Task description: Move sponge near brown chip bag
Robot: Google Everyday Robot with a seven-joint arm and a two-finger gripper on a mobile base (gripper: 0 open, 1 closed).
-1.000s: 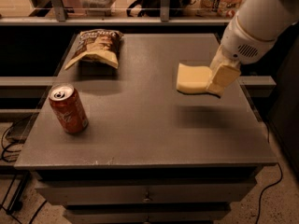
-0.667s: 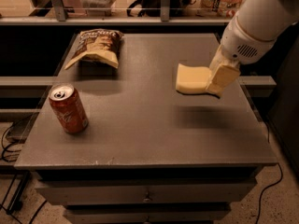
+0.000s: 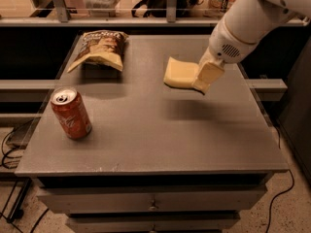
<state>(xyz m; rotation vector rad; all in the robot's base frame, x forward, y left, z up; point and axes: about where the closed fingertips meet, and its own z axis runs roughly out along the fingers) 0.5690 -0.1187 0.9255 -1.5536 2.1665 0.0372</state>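
Note:
My gripper [image 3: 203,76] is shut on the sponge [image 3: 179,73], a pale yellow foam slab, and holds it in the air above the right middle of the grey table [image 3: 146,144]. Its shadow falls on the tabletop below. The brown chip bag [image 3: 99,49], wrinkled with a dark top and tan lower part, lies at the table's far left, well to the left of the sponge. The white arm [image 3: 252,18] comes in from the upper right.
A red soda can [image 3: 71,113] stands upright near the table's left front. A shelf rail runs behind the table. Drawers sit under the tabletop. Cables lie on the floor at left and right.
The gripper with the sponge has moved left, toward the chip bag. The can and bag have not moved.

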